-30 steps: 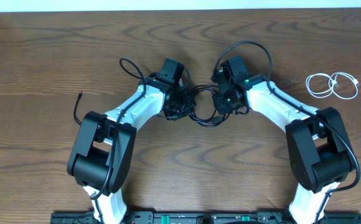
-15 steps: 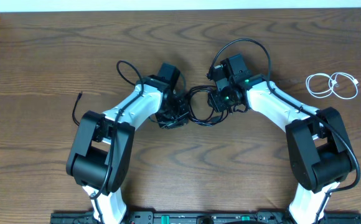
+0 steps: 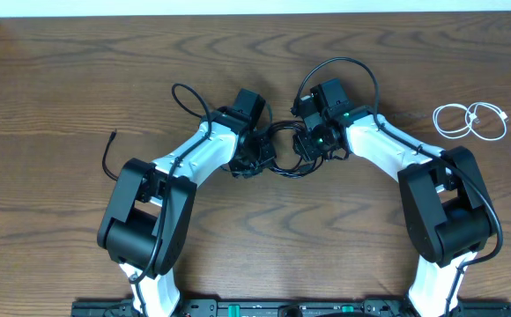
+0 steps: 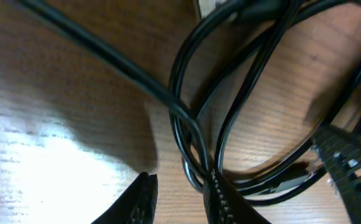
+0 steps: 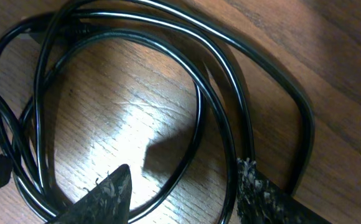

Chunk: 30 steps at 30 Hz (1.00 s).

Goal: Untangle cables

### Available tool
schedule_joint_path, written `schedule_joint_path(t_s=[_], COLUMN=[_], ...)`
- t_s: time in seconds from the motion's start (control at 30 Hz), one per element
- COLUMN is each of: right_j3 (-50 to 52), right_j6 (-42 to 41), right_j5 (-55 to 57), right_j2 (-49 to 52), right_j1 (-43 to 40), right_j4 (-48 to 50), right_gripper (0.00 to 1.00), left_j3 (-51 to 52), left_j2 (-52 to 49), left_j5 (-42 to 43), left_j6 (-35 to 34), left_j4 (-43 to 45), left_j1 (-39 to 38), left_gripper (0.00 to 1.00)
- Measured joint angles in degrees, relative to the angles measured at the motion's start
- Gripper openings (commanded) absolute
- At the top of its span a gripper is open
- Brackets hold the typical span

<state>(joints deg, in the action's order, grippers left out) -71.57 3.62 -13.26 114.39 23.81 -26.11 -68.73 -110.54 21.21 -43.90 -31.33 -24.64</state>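
Drawn slightly closer together since a second ago: left gripper [image 3: 253, 161] and right gripper [image 3: 314, 145], both low over the black cable tangle [image 3: 284, 154] near the middle of the table [image 3: 62, 70]. Tangle much where it lay, looped between the two grippers.

Left gripper: jaws parted a little, bare wood showing in the gap, clamped on nothing. Several black strands crossing just ahead of the tips. One bundle running down along the inner face of the right-hand jaw in the wrist view; touching or merely beside, not determinable.

Right gripper: jaws standing wider apart, closed on nothing. One black loop curving across the wood between the tips. Further strands arching above and to the right, one passing behind the right-hand tip.

White cable [image 3: 471, 121]: coiled in small loops near the table's right edge, well apart from the tangle and both grippers.

Lone black cable [image 3: 108, 151]: short, curved, lying to the left of the left arm, separate from the tangle.

Number of cords within the tangle: not determinable.
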Motion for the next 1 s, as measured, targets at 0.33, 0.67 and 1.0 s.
schedule_joint_path(t_s=[0.33,0.67,1.0], right_j3=[0.0,0.0,0.0], right_j6=[0.0,0.0,0.0], right_j5=[1.3,1.3,1.4], right_j2=[0.0,0.0,0.0], right_j1=[0.0,0.0,0.0], right_j4=[0.0,0.0,0.0], right_gripper=[0.52,0.53,0.53], left_j3=[0.0,0.0,0.0], left_j2=[0.0,0.0,-0.5], left_j5=[-0.5,-6.2,-11.1], left_j6=[-1.1,-5.1,-7.4], left_j4=[-0.2,-0.3,2.2], left_j1=[-0.9,-5.3,-8.8], left_gripper=[0.28,0.27,0.19])
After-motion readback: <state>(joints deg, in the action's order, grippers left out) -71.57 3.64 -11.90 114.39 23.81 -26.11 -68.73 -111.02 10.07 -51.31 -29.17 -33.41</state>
